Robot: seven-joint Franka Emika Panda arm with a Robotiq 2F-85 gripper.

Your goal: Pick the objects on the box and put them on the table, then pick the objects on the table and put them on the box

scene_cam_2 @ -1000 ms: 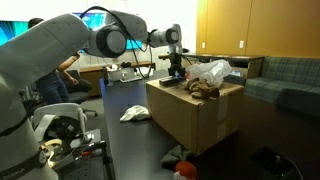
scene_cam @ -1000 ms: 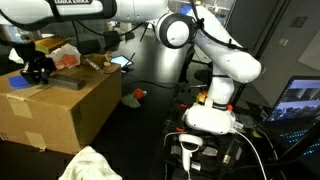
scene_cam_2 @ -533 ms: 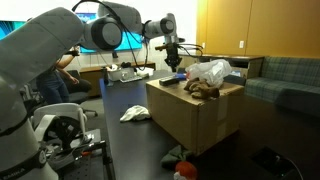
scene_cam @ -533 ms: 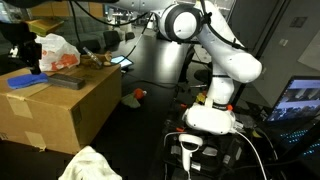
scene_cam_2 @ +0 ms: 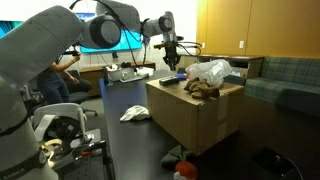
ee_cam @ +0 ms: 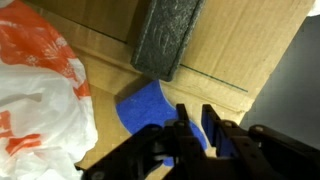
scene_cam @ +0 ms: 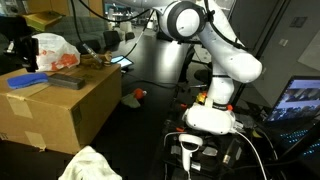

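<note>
Four things lie on top of the large brown cardboard box (scene_cam: 60,115): a crumpled white-and-orange plastic bag (ee_cam: 40,80), a flat blue piece (ee_cam: 148,108), a dark grey rectangular block (ee_cam: 168,35) and a small brown lumpy item (scene_cam_2: 205,90) near the bag. In the wrist view the blue piece sits just beside the bag, and one end of the block lies close to it. The black Robotiq gripper (scene_cam_2: 172,62) hangs in the air above the far end of the box, clear of everything on it. Its two fingers (ee_cam: 185,128) are drawn close together with only a thin gap and nothing between them (the blue piece shows through that gap from below). A crumpled white cloth (scene_cam_2: 135,114) rests on the black table (scene_cam_2: 118,98) beside the box.
</note>
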